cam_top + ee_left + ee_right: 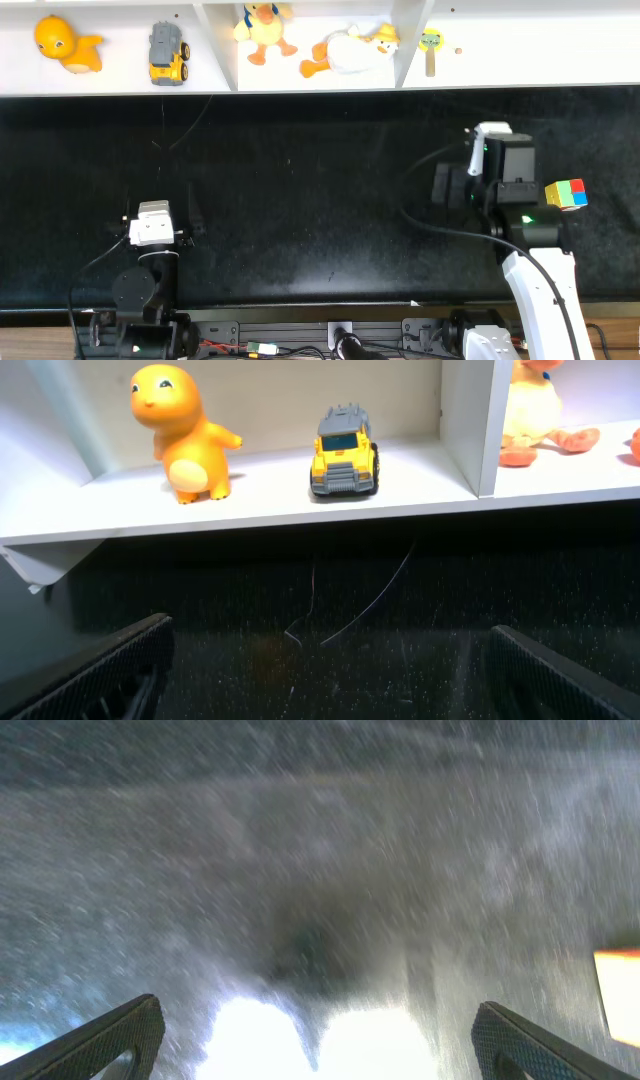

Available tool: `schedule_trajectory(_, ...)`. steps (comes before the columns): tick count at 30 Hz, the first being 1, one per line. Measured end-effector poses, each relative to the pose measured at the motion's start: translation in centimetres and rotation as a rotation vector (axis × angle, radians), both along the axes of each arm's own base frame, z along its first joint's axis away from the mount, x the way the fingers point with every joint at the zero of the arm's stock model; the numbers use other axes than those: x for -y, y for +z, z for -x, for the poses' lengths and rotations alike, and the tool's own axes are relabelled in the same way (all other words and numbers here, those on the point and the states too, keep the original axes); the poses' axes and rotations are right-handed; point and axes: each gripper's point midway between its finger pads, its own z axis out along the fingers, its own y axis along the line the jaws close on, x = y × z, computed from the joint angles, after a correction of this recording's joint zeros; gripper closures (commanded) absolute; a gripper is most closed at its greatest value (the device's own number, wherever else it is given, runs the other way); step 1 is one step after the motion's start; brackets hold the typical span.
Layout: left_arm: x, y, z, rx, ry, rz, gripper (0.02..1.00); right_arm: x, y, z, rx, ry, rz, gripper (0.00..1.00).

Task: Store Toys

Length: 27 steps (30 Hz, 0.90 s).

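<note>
Cube [565,194], the one toy not yet stored, sits on the tabletop [300,200], with the shelf [300,92] well apart from it across the dark surface. The main risk, as I judge it, is a miss. The right gripper [318,1038] hangs just beside the cube rather than over it, so the cube shows as a sliver off to one side of its fingers [110,1030]. Closing here would catch nothing, and a careless sideways move could knock the cube away or tip it. A grip across its corners could also let it twist out on the way to the shelf, where a truck [168,52] and other toys already stand and could be bumped. The right fingers are spread wide, empty, well above the bare tabletop. The left gripper [325,670], far from the cube, is likewise wide apart and holds nothing.
</note>
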Motion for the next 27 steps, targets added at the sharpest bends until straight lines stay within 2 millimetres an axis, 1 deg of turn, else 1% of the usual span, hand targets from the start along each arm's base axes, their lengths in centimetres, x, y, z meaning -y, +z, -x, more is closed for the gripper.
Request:
schedule_trajectory(3, 0.0, 0.0, 0.0, 0.000, 0.000, 0.000, 0.020, 1.4, -0.5, 1.0, -0.030, -0.059, -0.004, 0.005)
schedule_trajectory(8, 0.0, 0.0, 0.0, 0.000, 0.000, 0.000, 0.020, 4.1, 0.4, 1.5, 0.007, -0.166, -0.006, 0.007)
schedule_trajectory(12, 0.0, 0.0, 0.0, 0.000, 0.000, 0.000, 0.020, 5.6, 0.6, 1.9, 0.013, -0.230, -0.007, 0.003)
schedule_trajectory(24, 0.0, 0.0, 0.0, 0.000, 0.000, 0.000, 0.020, 5.8, -0.2, 1.7, -0.016, -0.236, -0.014, 0.005)
schedule_trajectory(27, 0.0, 0.0, 0.0, 0.000, 0.000, 0.000, 0.020, 5.8, 0.5, 0.6, 0.037, -0.229, -0.019, 0.005)
